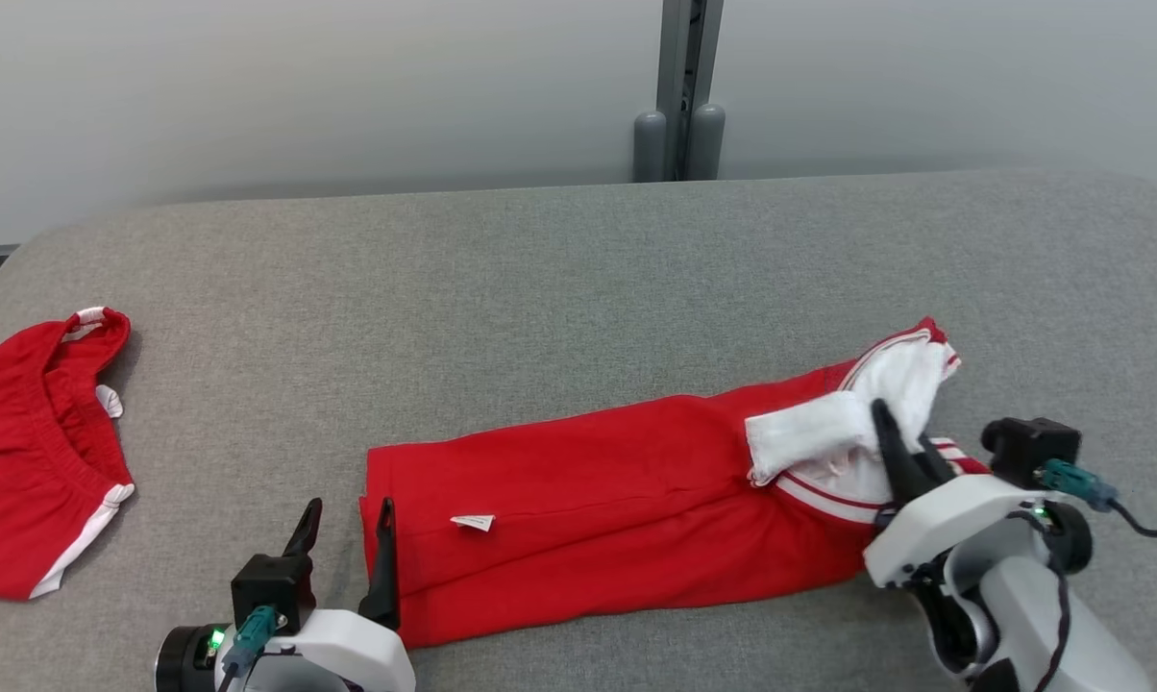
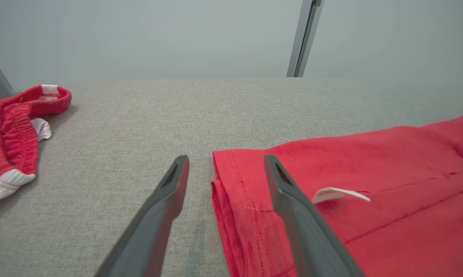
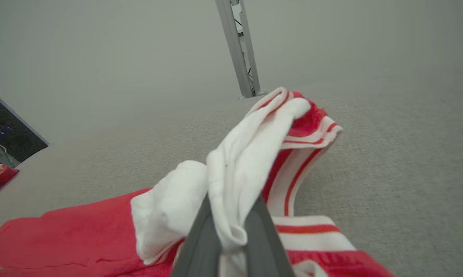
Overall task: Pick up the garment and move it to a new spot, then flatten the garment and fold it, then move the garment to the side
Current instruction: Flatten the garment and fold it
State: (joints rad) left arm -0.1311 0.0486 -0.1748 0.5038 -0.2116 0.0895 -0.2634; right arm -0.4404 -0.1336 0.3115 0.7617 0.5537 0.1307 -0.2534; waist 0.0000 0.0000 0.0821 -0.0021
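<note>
The garment [image 1: 588, 500] is red with white striped trim and lies as a long folded strip across the grey table [image 1: 540, 288], a small white label [image 1: 473, 522] on top. My right gripper [image 1: 891, 432] is shut on the white inner fabric [image 3: 247, 154] at the garment's right end, which stands bunched and raised between the fingers. My left gripper [image 1: 350, 514] is open at the garment's left end. In the left wrist view the hem corner [image 2: 231, 173] lies between the open left gripper's [image 2: 227, 159] fingers, one finger over the cloth and one over bare table.
A second red garment [image 1: 31, 452] with white trim lies crumpled at the table's left edge, well apart from my left arm. A grey post [image 1: 679, 96] stands behind the table against the pale wall. Bare table stretches behind the garment.
</note>
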